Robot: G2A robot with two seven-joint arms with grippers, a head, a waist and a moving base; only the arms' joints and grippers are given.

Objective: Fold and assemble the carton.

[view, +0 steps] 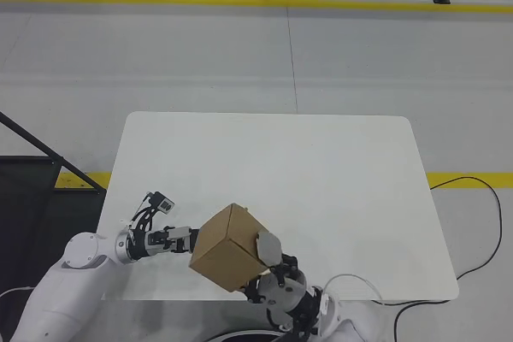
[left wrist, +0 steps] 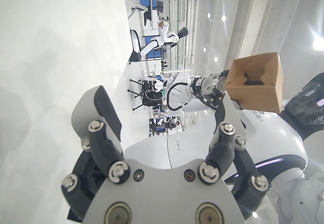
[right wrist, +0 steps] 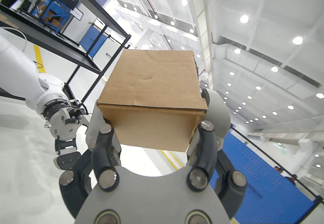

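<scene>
One carton [view: 222, 248] is in play. I hold it raised above the counter [view: 325, 162], over the near edge, clamped between the fingers of the right hand [right wrist: 157, 108], which points upward. The left hand [left wrist: 164, 108] is released, fingers spread, lower down and apart from the carton. I judge the task well advanced: the walls stand square as a box. The end facing the left hand is open, with flaps folded inside. Closing that end appears to be what is left.
</scene>
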